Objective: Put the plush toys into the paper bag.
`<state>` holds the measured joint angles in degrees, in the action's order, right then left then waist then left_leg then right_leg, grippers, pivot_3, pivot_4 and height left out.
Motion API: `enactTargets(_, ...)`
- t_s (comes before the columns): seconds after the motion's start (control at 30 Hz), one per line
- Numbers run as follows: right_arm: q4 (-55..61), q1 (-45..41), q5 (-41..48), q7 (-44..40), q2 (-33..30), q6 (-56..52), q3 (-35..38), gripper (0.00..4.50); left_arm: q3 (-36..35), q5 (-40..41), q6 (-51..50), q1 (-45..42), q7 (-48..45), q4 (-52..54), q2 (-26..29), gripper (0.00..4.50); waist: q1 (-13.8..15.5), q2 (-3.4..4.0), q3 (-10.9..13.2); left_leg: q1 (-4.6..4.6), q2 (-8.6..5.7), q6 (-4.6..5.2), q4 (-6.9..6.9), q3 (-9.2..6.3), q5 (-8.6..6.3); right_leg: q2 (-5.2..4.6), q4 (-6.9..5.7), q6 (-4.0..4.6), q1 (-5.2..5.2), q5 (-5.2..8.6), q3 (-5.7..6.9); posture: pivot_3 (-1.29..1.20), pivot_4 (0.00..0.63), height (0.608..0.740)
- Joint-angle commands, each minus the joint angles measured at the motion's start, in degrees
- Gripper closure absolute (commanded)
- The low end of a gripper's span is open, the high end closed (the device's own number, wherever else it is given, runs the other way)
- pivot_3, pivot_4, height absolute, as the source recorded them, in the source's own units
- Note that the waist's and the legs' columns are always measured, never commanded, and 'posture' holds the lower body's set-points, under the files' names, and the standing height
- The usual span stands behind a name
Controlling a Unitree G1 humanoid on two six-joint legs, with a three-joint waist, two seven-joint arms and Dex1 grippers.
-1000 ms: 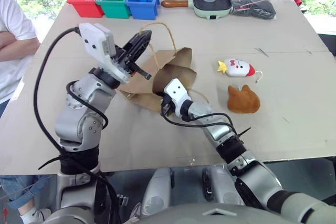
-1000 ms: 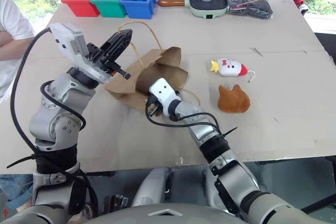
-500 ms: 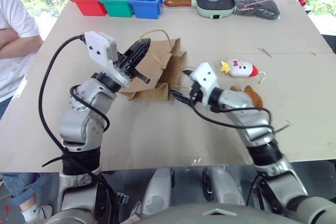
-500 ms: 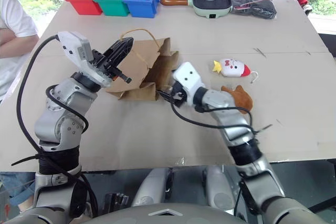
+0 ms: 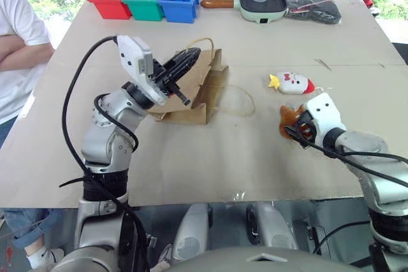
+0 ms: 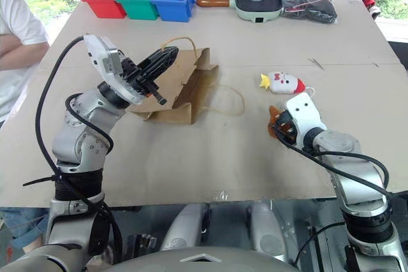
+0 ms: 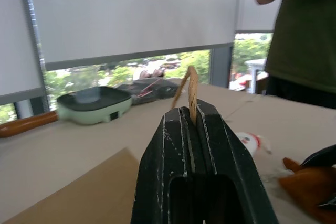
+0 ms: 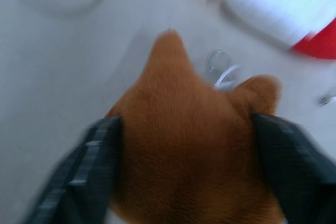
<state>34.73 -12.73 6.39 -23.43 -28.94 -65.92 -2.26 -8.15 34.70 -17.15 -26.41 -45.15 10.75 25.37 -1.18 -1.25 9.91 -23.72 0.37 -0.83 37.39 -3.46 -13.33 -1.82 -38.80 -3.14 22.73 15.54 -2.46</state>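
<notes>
While the tan kraft paper bag's (image 5: pixel 191 90) handle is pinched by the left tool (image 5: pixel 185 62) to lift its mouth, the rust-brown furry plush toy (image 8: pixel 194 145) is straddled by the spread right tool (image 8: pixel 184 171).

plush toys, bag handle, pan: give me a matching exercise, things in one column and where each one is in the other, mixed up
Things:
1. brown toy
2. white toy
3. bag handle
4. pan

Places:
A. far edge of the table, beside the blue bin
B. pinched in the left gripper
C. between the fingers of the right gripper
D. lying free on the table, beyond the right gripper

Pairs: 1-C, 2-D, 3-B, 4-A
</notes>
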Motion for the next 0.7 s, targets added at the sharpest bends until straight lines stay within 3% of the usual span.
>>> enactTargets(0.03,1.9,0.4,0.3,0.4,-0.9,0.6,0.0,2.76,-0.6,4.6,-0.9,-0.8,-5.9,0.9,1.5,4.5,0.0,0.0,0.0,0.0,0.0,0.0,0.0,-0.01,0.0,0.0,0.0,0.0,0.0,0.0,0.01,0.0,0.15,0.74)
enactTargets(0.07,2.7,0.6,0.4,0.1,-1.4,1.4,0.1,2.94,-0.8,5.3,-1.2,-1.0,-7.1,0.5,1.7,4.5,0.0,0.0,0.0,0.0,0.0,0.0,0.0,-0.01,0.0,0.0,0.0,0.0,0.0,0.0,0.01,0.0,0.15,0.74)
enactTargets(0.17,7.3,0.7,4.9,-4.2,-0.6,8.9,2.5,4.3,-1.1,7.1,-2.4,-2.1,-9.9,-1.4,2.4,4.5,0.0,0.0,0.0,0.01,0.0,0.0,0.0,-0.02,0.0,0.0,-0.01,-0.01,0.0,0.0,0.02,0.0,0.15,0.74)
enactTargets(0.2,8.7,0.3,6.9,-5.4,0.5,10.6,3.3,4.44,-1.3,7.7,-2.9,-2.6,-10.2,-2.0,2.4,4.5,0.0,0.01,0.0,0.0,0.0,0.0,0.0,-0.03,0.0,0.01,-0.01,-0.01,0.0,0.01,0.03,0.0,0.15,0.74)
enactTargets(0.3,9.8,-3.9,11.2,-6.5,4.3,12.6,2.3,4.44,-1.3,9.1,-4.4,-3.6,-11.2,-3.0,2.4,4.5,-0.3,0.0,0.0,0.01,0.03,0.0,0.0,-0.05,0.0,0.04,-0.02,-0.01,0.0,0.01,0.04,0.0,0.15,0.74)
enactTargets(0.47,-1.1,-13.6,7.4,-6.7,7.6,19.9,-8.6,4.44,-0.5,10.4,-6.3,-4.0,-11.4,-1.9,1.6,4.5,-1.1,0.01,0.0,0.03,0.03,0.0,0.0,-0.08,0.0,0.03,-0.04,-0.01,0.0,0.0,0.06,0.0,0.15,0.74)
enactTargets(0.6,-21.7,-22.8,1.8,-11.1,12.1,32.2,-20.0,4.44,0.4,11.7,-8.8,-4.5,-10.4,0.8,1.0,4.5,-1.2,0.01,0.0,0.0,0.03,-0.01,0.0,-0.1,0.0,0.02,-0.02,0.0,0.0,0.0,0.09,0.0,0.15,0.74)
enactTargets(0.7,-35.9,-28.4,-1.1,-12.4,17.5,42.1,-22.9,4.44,1.1,12.2,-9.8,-4.1,-10.2,2.2,0.6,4.5,-1.3,0.01,0.0,0.02,0.02,-0.01,-0.01,-0.07,0.0,0.02,-0.03,0.01,0.01,0.0,0.07,0.0,0.15,0.74)
